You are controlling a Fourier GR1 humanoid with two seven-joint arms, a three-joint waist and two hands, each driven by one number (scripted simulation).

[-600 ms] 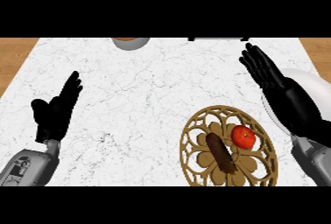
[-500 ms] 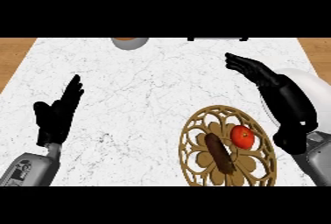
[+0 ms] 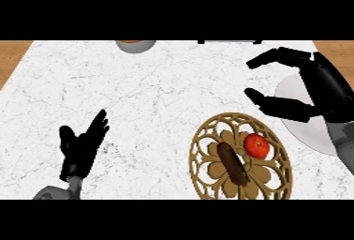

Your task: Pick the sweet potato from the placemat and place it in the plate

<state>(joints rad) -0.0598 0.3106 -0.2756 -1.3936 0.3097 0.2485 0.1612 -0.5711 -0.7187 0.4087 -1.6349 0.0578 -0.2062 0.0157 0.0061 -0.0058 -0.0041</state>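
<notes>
Head view. The right hand (image 3: 304, 101) is above the counter's right side, over the far part of a white plate (image 3: 311, 133). Its fingers are bent in a wide claw, spread from the thumb, and hold nothing.

The sweet potato (image 3: 233, 162) lies on a round tan openwork placemat (image 3: 207, 140), below and to the left of the right hand, toward the robot. It is a dark brown, elongated piece. Its long axis runs roughly away from the robot, with the far end tilted slightly left. A red tomato (image 3: 256, 145) lies just beside it on the right, on the same placemat, between the sweet potato and the plate.

The white plate is just right of the placemat and partly hidden under the right hand and forearm.

The left hand (image 3: 81, 145) rests at the lower left, fingers straight and up, holding nothing, well apart from the placemat.

Judgement: the right hand is the nearer one. The pick calls for a descent toward the robot and leftward, with the fingers set across the long axis and clear of the tomato.

A grey round vessel (image 3: 135, 45) shows at the counter's far edge.
</notes>
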